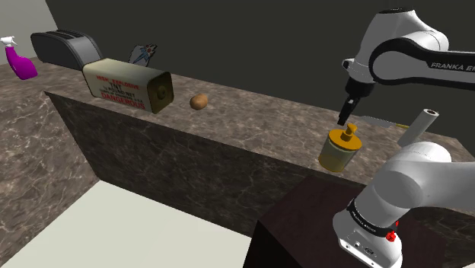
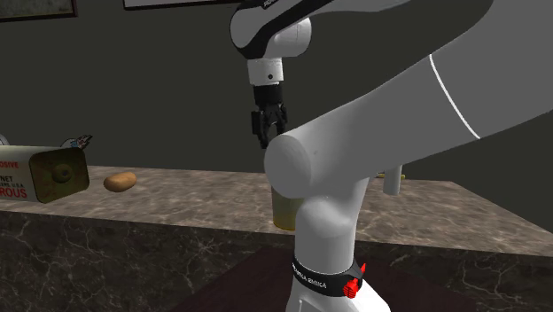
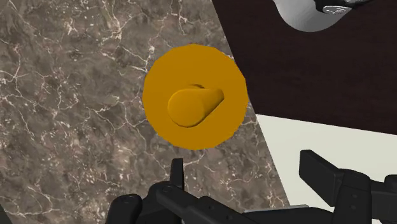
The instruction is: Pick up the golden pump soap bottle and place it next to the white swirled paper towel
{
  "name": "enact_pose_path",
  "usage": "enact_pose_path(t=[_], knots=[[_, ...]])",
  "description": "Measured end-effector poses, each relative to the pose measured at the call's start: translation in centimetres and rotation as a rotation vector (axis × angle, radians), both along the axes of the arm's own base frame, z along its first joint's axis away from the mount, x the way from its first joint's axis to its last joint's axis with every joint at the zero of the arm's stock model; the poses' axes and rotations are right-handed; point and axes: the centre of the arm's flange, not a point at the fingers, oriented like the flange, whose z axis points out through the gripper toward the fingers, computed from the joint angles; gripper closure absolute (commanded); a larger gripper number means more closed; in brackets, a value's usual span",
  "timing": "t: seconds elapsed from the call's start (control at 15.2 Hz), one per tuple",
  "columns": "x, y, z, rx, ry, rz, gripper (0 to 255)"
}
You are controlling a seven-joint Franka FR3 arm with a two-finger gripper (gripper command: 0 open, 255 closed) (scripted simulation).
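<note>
Shoulder view, left to right along the marble counter [image 1: 251, 133]: a purple spray bottle [image 1: 19, 61], a dark toaster [image 1: 65, 47], a tan box [image 1: 128, 85] lying on its side, and a small brown potato [image 1: 199, 101]. Further right, the golden soap bottle [image 1: 340, 150] stands upright near the counter's front edge, close to the stand [image 1: 304, 228]. The gripper [image 1: 345, 118] hangs just above the pump, not touching it. In the wrist view the fingers [image 3: 176, 170] stand wide apart and hold nothing; the soap bottle [image 3: 195, 97] lies ahead of them, not between them. Right of the soap bottle and further back, the white paper towel roll [image 1: 421, 126] stands upright, apart from it
</note>
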Motion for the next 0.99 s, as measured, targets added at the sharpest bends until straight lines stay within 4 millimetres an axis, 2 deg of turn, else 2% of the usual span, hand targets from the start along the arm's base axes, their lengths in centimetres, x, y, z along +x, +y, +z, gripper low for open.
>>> enact_pose_path(t=[0.07,0.2,0.26,0.73,0.99], knots=[[-0.5,-0.4,-0.9,-0.004,0.004,0.005,0],[-1.7,-2.5,-2.4,-0.011,0.011,0.013,0],[-2.1,-3.2,-2.5,-0.014,0.013,0.017,0],[-2.9,-4.4,-6.5,-0.018,0.017,0.023,0],[-2.9,-4.5,-7.3,-0.018,0.017,0.023,0]])
